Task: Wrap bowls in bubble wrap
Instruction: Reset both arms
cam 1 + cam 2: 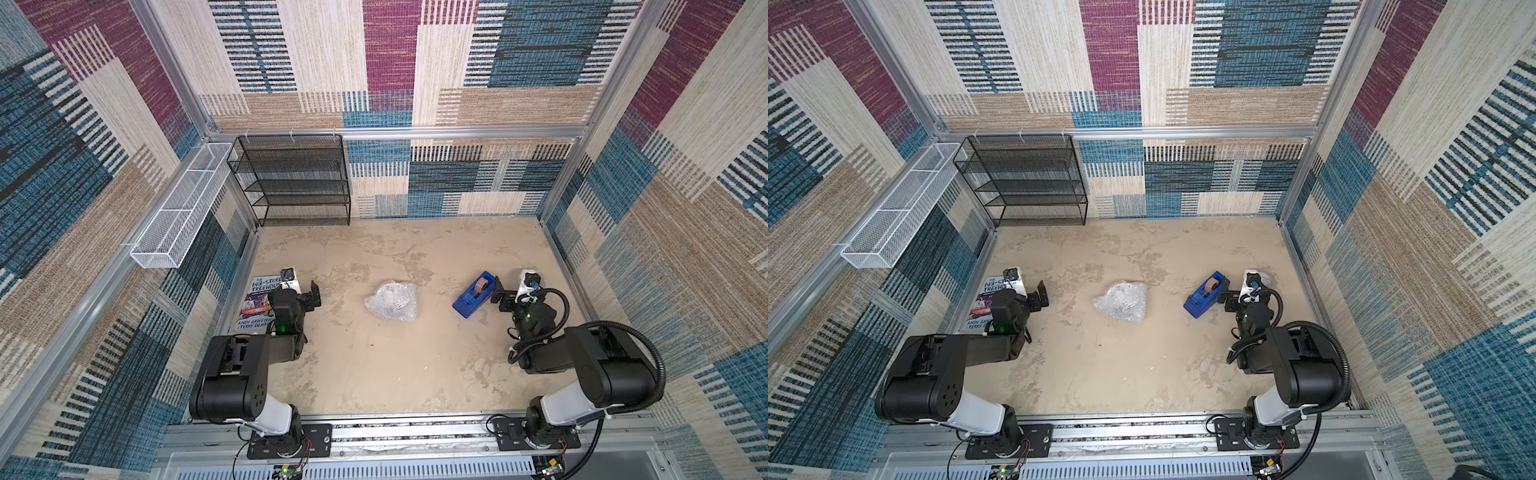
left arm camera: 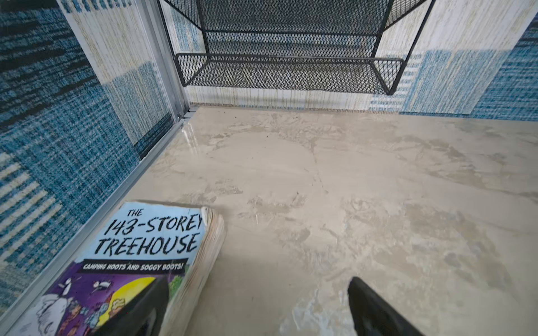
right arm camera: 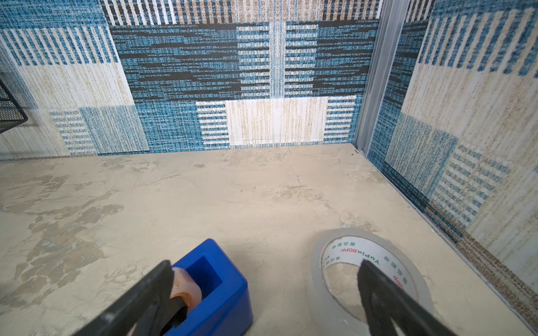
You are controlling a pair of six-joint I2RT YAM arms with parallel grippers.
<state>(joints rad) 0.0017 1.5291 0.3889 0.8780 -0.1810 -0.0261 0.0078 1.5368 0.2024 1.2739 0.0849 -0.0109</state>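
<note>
Tools both stand wide open, nothing held. Beside the left tool (image 1: 311, 296) a book (image 2: 139, 261) lies flat on the tabletop (image 1: 374, 365) — one finger (image 2: 145, 308) shows in front of its cover in the left wrist view. A black mesh shelf (image 1: 291, 178) stands ahead of the left tool. At the right tool (image 3: 265, 264) sit a blue tape dispenser (image 1: 473, 297) and a clear tape roll (image 3: 369, 276), one by each finger. Between the two tools, well apart from each, the bubble wrap (image 1: 391, 305) (image 1: 1121, 305) lies bunched in a mound in both top views — untouched. The bowl cannot be made out through the wrap.
</note>
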